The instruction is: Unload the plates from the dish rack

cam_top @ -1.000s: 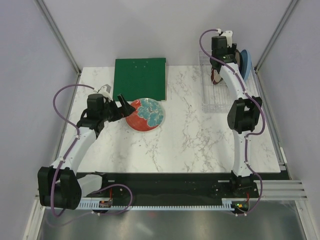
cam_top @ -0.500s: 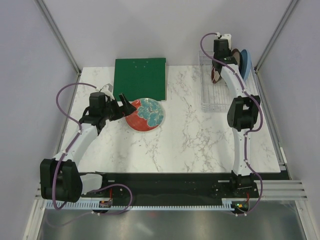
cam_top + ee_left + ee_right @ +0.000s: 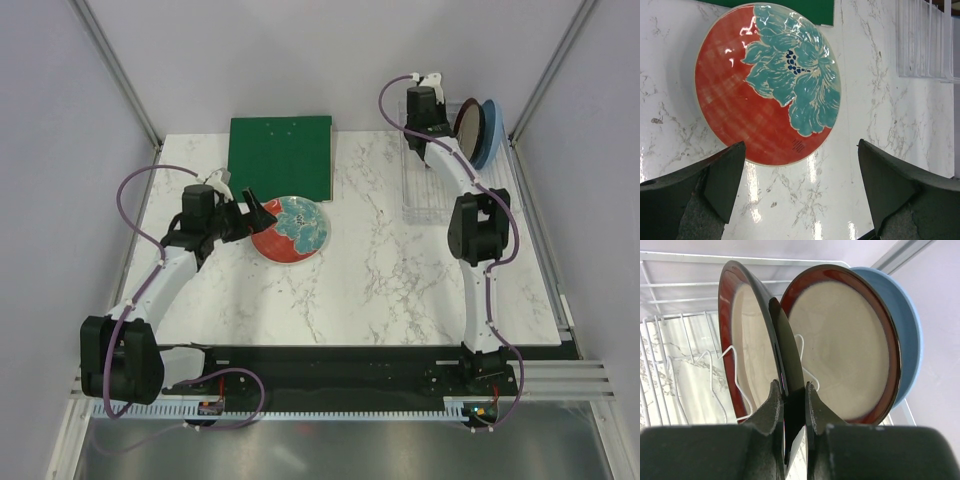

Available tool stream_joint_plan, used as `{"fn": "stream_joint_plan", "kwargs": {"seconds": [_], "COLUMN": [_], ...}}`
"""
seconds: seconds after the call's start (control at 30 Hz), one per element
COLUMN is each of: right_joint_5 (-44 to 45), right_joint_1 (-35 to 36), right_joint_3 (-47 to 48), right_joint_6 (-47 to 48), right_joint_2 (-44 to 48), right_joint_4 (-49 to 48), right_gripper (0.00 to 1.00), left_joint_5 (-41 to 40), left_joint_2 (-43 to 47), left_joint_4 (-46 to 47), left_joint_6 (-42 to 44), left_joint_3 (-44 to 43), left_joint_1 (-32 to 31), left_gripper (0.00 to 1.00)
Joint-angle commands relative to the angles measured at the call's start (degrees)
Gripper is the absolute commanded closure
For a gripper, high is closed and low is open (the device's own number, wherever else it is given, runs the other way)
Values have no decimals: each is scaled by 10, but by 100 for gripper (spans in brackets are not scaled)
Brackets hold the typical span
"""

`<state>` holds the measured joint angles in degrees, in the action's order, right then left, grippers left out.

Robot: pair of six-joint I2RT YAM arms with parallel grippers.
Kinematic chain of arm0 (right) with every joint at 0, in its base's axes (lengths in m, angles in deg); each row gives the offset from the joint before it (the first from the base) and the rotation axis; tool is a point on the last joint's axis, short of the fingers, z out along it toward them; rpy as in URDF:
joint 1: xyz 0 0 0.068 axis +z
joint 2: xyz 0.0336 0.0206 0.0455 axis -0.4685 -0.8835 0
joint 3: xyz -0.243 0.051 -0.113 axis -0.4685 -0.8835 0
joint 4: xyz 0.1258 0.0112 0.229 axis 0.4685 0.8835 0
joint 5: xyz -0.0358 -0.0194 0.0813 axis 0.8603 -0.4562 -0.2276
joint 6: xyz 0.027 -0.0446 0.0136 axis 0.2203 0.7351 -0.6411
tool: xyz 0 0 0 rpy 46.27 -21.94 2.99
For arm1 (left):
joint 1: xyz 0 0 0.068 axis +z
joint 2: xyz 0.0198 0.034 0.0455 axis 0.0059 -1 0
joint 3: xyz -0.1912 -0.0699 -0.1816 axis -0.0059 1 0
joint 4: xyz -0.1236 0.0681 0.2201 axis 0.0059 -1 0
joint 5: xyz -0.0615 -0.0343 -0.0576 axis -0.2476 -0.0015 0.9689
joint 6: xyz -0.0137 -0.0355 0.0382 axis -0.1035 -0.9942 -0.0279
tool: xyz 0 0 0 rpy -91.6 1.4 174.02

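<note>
In the right wrist view my right gripper is shut on the near rim of an upright dark red-rimmed plate with a beige centre. That plate stands among the dish rack's thin wires. Behind it lean a second dark red-rimmed plate and a light blue plate. From above, the right gripper is over the rack's far end, beside these plates. The red and teal patterned plate lies flat on the table. My left gripper is open at that plate's left edge, touching nothing.
A flat green square board lies at the back of the marble table, just behind the patterned plate. The rack stands near the table's right edge, close to the right wall and its slanted frame post.
My right gripper closed on the dark red-rimmed plate's rim and its wrist moved left and slightly to the front over the rack. The left arm shifted only slightly and stayed open.
</note>
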<state>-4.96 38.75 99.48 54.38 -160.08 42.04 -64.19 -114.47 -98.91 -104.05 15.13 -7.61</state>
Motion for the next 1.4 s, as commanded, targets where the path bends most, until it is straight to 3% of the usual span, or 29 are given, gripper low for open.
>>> {"fn": "stream_joint_plan", "kwargs": {"seconds": [0.0, 0.4, 0.77, 0.97, 1.03, 1.37], "right_joint_5": [181, 178, 112, -46, -135, -417], "right_joint_1": [-12, 10, 27, 59, 62, 98], "right_joint_3": [-24, -80, -91, -87, -109, -323], "right_joint_6": [41, 49, -30, -116, -154, -278], "right_joint_2": [82, 177, 271, 340, 361, 555], "right_joint_4": [-119, -127, -13, 137, 182, 151], "right_gripper": [100, 100, 100, 100, 100, 100], "left_joint_5": [9, 24, 68, 115, 127, 164], "left_joint_2": [7, 24, 31, 55, 61, 96], "left_joint_4": [22, 16, 34, 94, 126, 228], "left_joint_6": [12, 2, -19, -48, -55, -99], "left_joint_3": [-9, -3, 10, 41, 48, 103], "left_joint_1": [-3, -4, -4, -4, -5, -8], "left_gripper": [0, 0, 0, 0, 0, 0]}}
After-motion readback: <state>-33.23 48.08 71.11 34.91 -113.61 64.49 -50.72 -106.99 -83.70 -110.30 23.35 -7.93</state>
